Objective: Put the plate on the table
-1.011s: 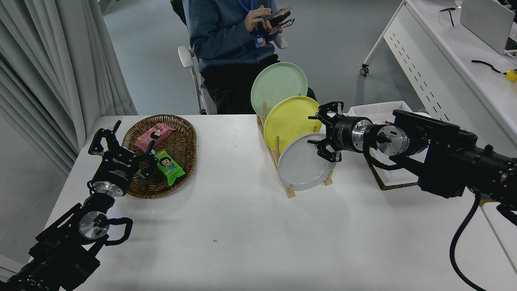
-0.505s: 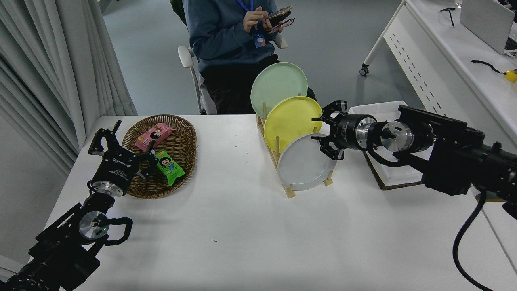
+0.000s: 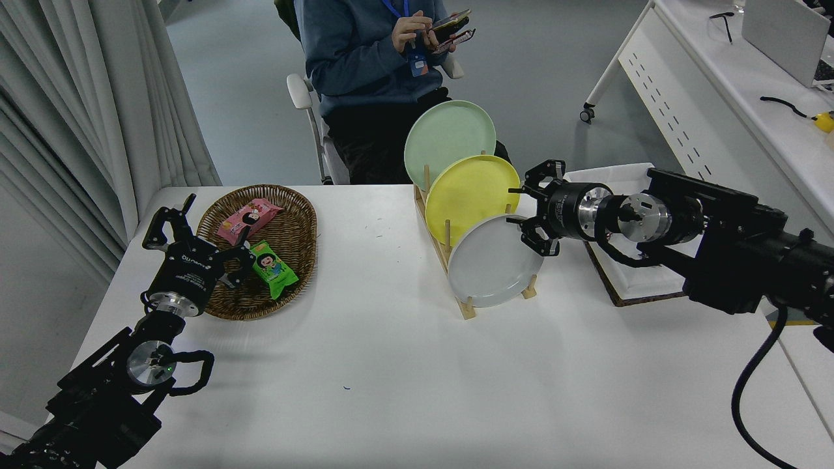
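I'm at the reach-in step: the plate is not yet gripped, standing on edge in the nearest slot of the wooden rack, in front of the yellow plate and the green plate behind it. My right gripper sits at the plate's upper right rim, jaws about half open and empty, pointing left along the table. The left gripper is parked at the near left by the basket, jaws open. Compared with a second ago, the right gripper has drawn back only slightly to the right, and its lower jaw still overlaps the plate's upper right rim. Next, I judge I need to line the jaws across the rim edge, push in, close, then lift the plate clear of the pegs without knocking the yellow one. A person sits at the far side.
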{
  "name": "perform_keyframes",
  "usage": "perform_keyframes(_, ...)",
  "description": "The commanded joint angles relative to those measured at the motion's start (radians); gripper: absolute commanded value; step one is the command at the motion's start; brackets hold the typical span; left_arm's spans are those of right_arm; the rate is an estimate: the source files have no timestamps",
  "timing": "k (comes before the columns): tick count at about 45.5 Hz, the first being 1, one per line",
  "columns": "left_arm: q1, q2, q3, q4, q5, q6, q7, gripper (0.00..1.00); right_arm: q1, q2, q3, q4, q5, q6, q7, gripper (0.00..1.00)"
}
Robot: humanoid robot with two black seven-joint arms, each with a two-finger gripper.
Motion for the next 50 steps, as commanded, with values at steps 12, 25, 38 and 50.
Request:
perform_keyframes(12,-0.001,0.000,0.000,-0.001,0.000,0.000,0.000,1.00,-0.002,0.005,0.008,0.003,0.002,-0.012,-0.023,0.44)
perform_keyframes(25,0.000,0.000,-0.001,-0.001,0.000,0.000,0.000,1.00,-0.001,0.010,0.017,0.004,0.002,-0.012,-0.029,0.42)
perform_keyframes(38,0.000,0.000,0.000,-0.001,0.000,0.000,0.000,1.00,0.001,0.019,0.028,0.006,0.002,-0.020,-0.037,0.33)
perform_keyframes(50,0.000,0.000,-0.001,-0.001,0.000,0.000,0.000,1.00,0.001,0.019,0.030,0.006,0.002,-0.026,-0.055,0.32)
